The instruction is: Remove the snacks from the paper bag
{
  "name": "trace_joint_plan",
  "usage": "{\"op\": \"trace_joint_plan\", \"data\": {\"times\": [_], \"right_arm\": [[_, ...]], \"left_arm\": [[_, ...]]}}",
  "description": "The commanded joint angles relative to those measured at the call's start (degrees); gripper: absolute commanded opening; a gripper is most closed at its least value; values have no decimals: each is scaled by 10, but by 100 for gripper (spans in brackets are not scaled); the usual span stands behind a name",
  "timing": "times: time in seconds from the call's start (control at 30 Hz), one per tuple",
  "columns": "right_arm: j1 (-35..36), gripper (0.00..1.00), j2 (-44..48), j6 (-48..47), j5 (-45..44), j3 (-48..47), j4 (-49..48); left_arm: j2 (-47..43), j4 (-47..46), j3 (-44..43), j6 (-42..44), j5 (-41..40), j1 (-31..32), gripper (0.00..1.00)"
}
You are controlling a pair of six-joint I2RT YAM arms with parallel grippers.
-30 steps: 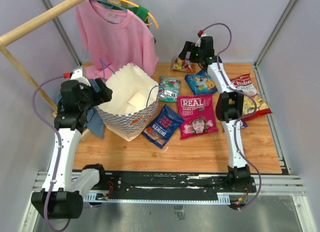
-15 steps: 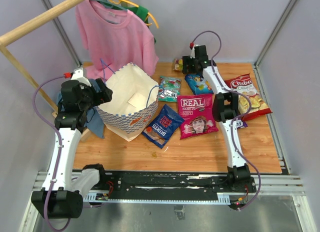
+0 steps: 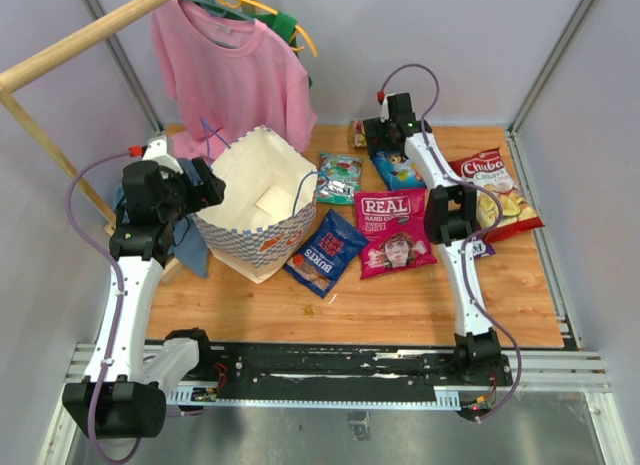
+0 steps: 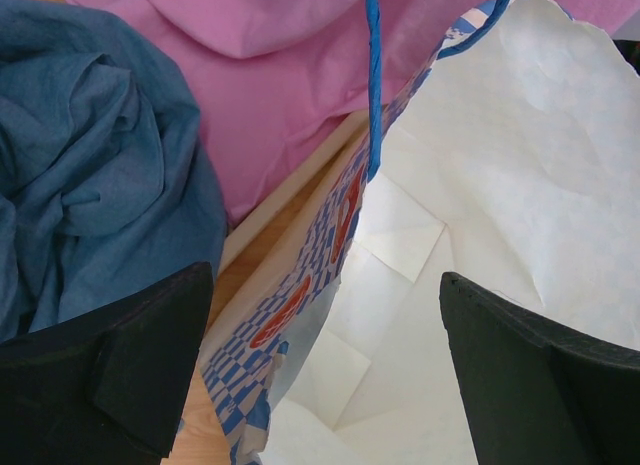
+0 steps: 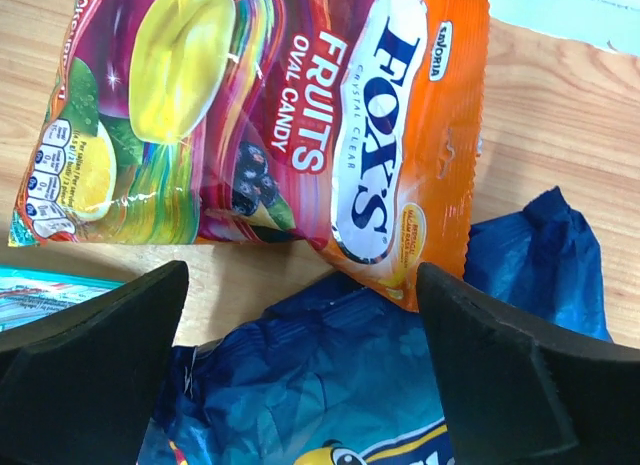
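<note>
**A:** Entry: progress on emptying the paper bag (image 3: pixel 255 200)?

**B:** Judged close to finished. Seven snacks (image 3: pixel 393 220) lie out on the table (image 3: pixel 400 305), spread from 12 to 3 o'clock of its centre:
- Fox's packet (image 5: pixel 290 115) at 12, by the back edge
- blue bag (image 5: pixel 330 385) just in front of it, touching
- teal packet (image 3: pixel 338 177)
- REAL bag (image 3: pixel 395 243) near centre
- dark blue Burts bag (image 3: pixel 325 250) at its 8 o'clock
- Chiba chips (image 3: pixel 495 185) out at 3
- small purple packet beside the chips

**A:** Anything left inside?

**B:** None seen. Both views show bare white paper and one flat folded patch at the bottom. The near wall hides part of the floor, so I cannot rule out one more.

**A:** The bag itself?

**B:** It sits at 9 o'clock on the table with its mouth gaping. It is creased and leans toward 5 o'clock. The outside is blue-and-white check with orange lettering, and a thin blue cord handle (image 4: pixel 372 85) stands above the rim.

**A:** Hands?

**B:** The left hand (image 4: pixel 325 365) is spread wide astride the bag's rim at its 9 o'clock side and grips nothing. A blue-grey cloth (image 4: pixel 90 175) and the pink T-shirt (image 4: pixel 290 95) are beside it. The right hand (image 5: pixel 300 355) is also spread wide and empty, hovering over the Fox's packet and the blue bag.
</note>
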State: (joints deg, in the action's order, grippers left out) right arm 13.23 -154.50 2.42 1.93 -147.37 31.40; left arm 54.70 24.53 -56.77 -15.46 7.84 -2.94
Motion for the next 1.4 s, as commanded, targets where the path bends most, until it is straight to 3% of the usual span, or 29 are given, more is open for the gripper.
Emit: {"op": "trace_joint_plan", "data": {"times": [0.0, 0.3, 0.5, 0.77, 0.97, 1.07, 1.23, 1.37], "right_arm": [[-12, 99, 62, 11, 26, 20, -5], [-11, 99, 172, 76, 137, 43, -80], [-10, 99, 309, 117, 151, 134, -97], [3, 99, 594, 153, 133, 456, -142], [7, 98, 855, 169, 138, 739, -165], [7, 99, 979, 145, 124, 852, -129], [7, 99, 1159, 198, 112, 993, -105], [7, 98, 1233, 202, 96, 1043, -79]], "left_arm": [[-9, -8, 1, 5, 8, -2, 99], [-12, -8, -33, 5, 7, -2, 100], [1, -11, -68, 16, 64, -2, 100], [-30, -24, -128, 46, 88, -2, 100], [-131, -96, -29, 55, 96, -2, 100], [-175, -123, 7, 55, 108, -2, 100], [-204, -133, 44, 49, 120, -1, 100], [-206, -137, 64, 39, 127, -2, 100]]}}
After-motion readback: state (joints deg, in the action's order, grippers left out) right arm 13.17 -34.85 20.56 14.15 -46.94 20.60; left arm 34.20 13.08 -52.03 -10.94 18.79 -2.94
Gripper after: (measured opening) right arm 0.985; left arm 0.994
